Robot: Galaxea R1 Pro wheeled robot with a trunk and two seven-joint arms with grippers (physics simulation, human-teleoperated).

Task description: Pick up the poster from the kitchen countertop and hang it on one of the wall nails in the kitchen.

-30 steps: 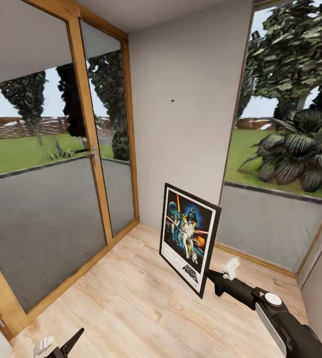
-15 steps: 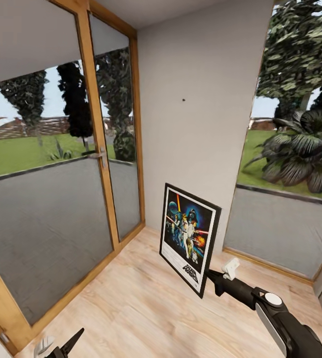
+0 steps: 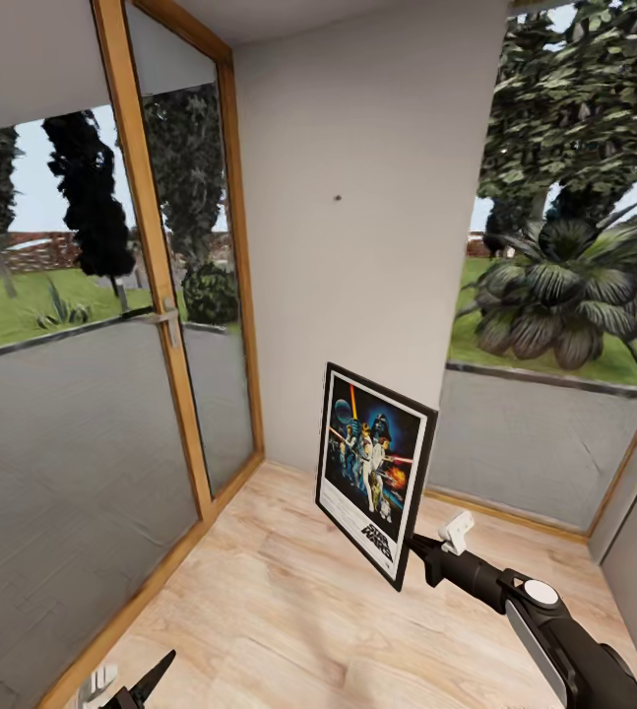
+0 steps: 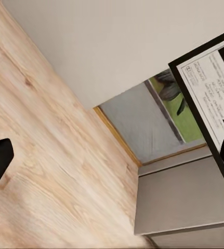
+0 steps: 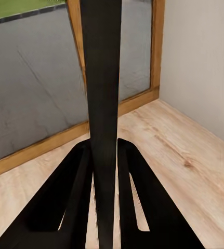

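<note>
One poster (image 3: 374, 471) stands upright in the air above the wooden floor (image 3: 288, 611), in front of the pale grey wall (image 3: 367, 246). The right gripper (image 3: 409, 547) grasps its lower corner; in the right wrist view the jaws are clenched on the black frame edge. High on the wall sits a small dark nail (image 3: 337, 198), well above the poster. The left gripper (image 3: 126, 689) is low near the glass door (image 3: 72, 414), and I cannot tell the state of its jaws.
</note>
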